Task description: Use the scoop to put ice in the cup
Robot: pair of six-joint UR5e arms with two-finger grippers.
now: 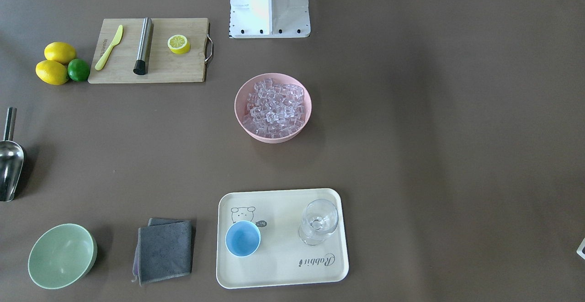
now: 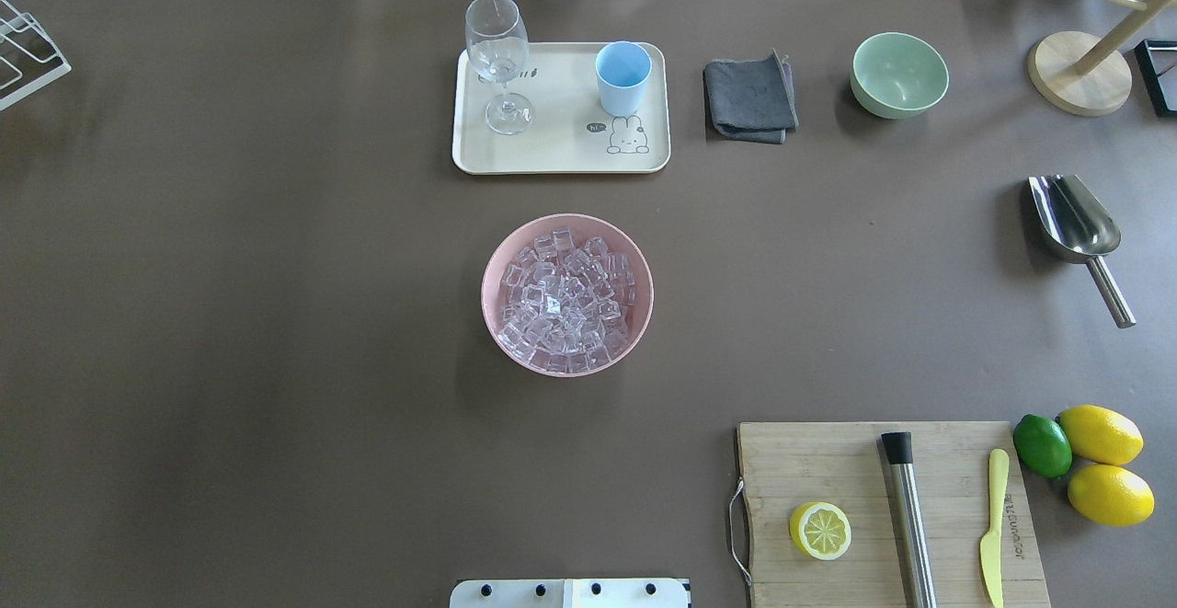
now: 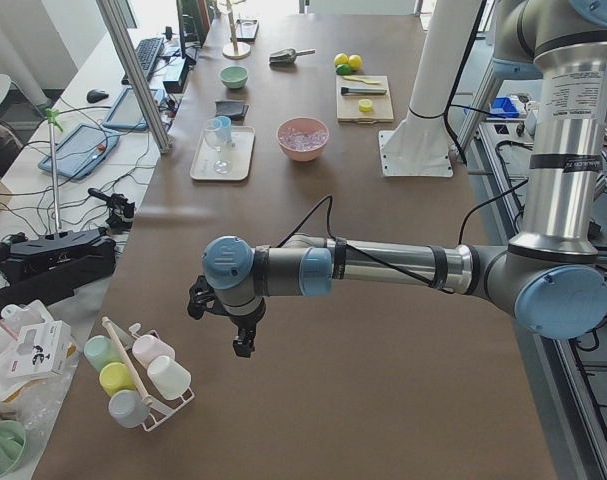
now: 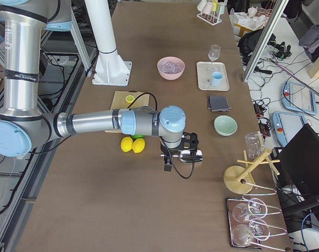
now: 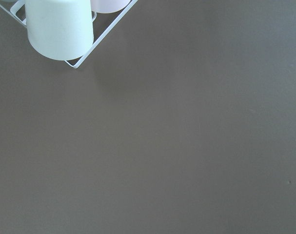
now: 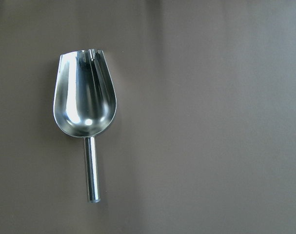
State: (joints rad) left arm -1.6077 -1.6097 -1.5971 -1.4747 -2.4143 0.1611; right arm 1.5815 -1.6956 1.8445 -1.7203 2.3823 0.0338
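Observation:
The ice (image 2: 565,300) fills a pink bowl (image 2: 487,286) at the table's middle; it also shows in the front view (image 1: 274,108). The light-blue cup (image 2: 622,74) stands upright on a cream tray (image 2: 552,153), next to a clear stemmed glass (image 2: 497,51). The silver scoop (image 2: 1071,217) lies flat near the right edge, and the right wrist view looks straight down on it (image 6: 84,100). My right gripper (image 4: 168,165) hangs above the scoop; it is open. My left gripper (image 3: 241,345) hangs over bare table far left, open.
A wooden board (image 2: 828,461) holds a lemon half (image 2: 819,530), a steel cylinder (image 2: 908,516) and a yellow knife (image 2: 993,525). Lemons and a lime (image 2: 1042,444) lie beside it. A grey cloth (image 2: 749,97), a green bowl (image 2: 899,74) and a cup rack (image 5: 60,29) are nearby.

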